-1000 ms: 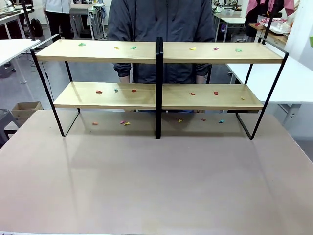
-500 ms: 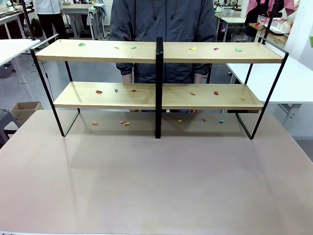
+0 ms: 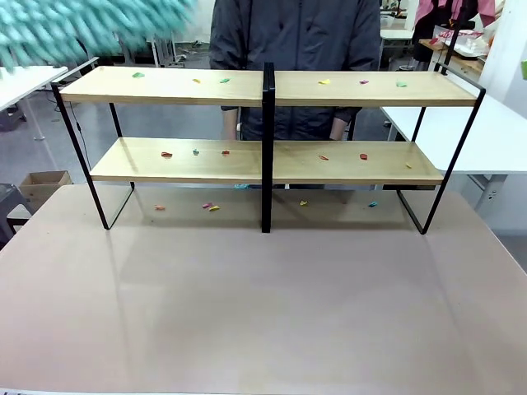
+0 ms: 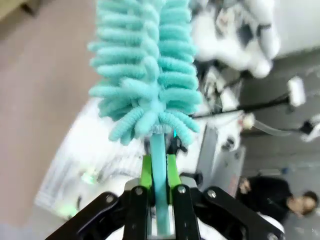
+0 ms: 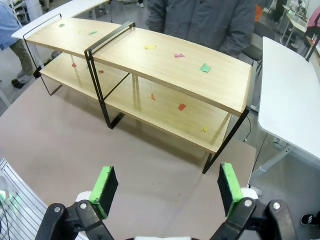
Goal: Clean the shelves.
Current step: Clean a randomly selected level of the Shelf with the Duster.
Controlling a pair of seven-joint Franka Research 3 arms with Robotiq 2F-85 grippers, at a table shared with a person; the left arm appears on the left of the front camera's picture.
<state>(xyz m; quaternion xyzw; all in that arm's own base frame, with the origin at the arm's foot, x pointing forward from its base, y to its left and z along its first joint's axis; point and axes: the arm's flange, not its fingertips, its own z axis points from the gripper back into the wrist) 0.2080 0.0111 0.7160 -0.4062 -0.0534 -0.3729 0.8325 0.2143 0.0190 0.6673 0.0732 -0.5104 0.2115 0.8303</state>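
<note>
Now our teal duster (image 3: 78, 29) swings in above the left end of the shelves (image 3: 173, 161), which sit across the table's (image 3: 263, 313) far side. Our left gripper (image 4: 159, 166) is clamped on its handle, and our right gripper (image 5: 166, 177) gapes apart.

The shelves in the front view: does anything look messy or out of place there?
Yes. Small coloured scraps lie scattered over both boards of the shelves, and more on the table beneath. Nothing looks tilted or broken. A teal duster shows blurred at top left.
</note>
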